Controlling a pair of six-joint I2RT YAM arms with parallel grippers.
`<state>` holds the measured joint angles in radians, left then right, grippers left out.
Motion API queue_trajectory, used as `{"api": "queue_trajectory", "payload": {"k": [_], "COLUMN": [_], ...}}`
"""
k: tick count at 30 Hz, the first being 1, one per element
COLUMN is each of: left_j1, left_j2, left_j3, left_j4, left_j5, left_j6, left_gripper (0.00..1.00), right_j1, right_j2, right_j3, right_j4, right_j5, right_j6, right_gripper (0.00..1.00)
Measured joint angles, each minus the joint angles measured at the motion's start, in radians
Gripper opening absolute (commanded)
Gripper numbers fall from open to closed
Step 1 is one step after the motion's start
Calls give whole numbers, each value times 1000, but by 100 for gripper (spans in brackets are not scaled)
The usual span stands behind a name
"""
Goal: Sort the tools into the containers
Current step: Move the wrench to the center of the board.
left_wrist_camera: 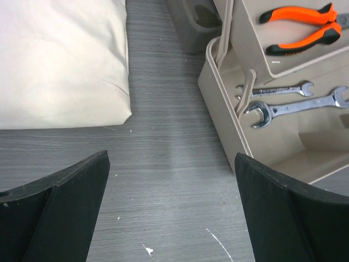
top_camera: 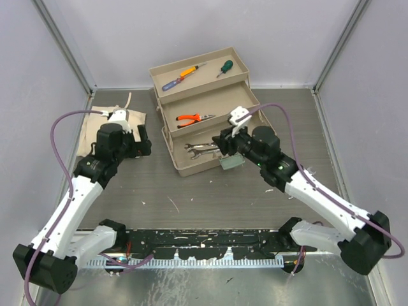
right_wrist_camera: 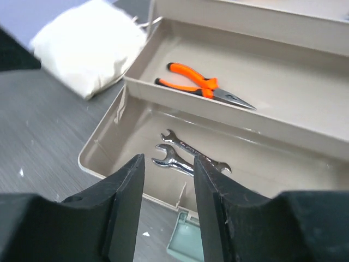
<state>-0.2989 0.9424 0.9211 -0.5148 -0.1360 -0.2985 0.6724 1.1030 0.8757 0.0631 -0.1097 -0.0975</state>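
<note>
The tan toolbox stands open in three stepped trays. In its top tray lie a blue-and-orange screwdriver and a green-handled one. Orange-handled pliers rest in the middle tray. Two silver wrenches lie side by side in the bottom tray. My right gripper hovers over that tray's near edge, open with nothing between its fingers. My left gripper stands wide open above the bare table, left of the toolbox.
A white cloth bag lies on the table at the left, behind my left arm. The pale green latch hangs off the toolbox's front, under my right gripper. Grey walls close in the table on three sides.
</note>
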Motion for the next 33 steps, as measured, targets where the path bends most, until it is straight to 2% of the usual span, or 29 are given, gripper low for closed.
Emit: {"api": "queue_trajectory", "payload": {"k": [4,9,15,18,24,33], "left_j1": [0,0,1,1,1,1], "left_j2": [32,91,169,164,100,83], "left_j3": [37,115,225,233,158,123], "left_j4": [-2,-43,-135,-149,-90,-28], "left_j5": [-26,-68,-47,-33,21,61], "left_j6": [-29,-87,-118,-120,-104,-105], "left_gripper": [98,98,98,98,98,98], "right_j1": [0,0,-31,-80,-259,-587], "right_j2": [-113,-217,-182,-148,-140,-31], "right_j3": [-22,-53,-11,3,-6,-126], "right_j4": [-51,-152,-360,-458,-559,-562], "right_j5": [176,375,674,771,792,619], "right_j6": [192,315,427,494,590,680], "right_gripper": [54,64,72,76,80,84]}}
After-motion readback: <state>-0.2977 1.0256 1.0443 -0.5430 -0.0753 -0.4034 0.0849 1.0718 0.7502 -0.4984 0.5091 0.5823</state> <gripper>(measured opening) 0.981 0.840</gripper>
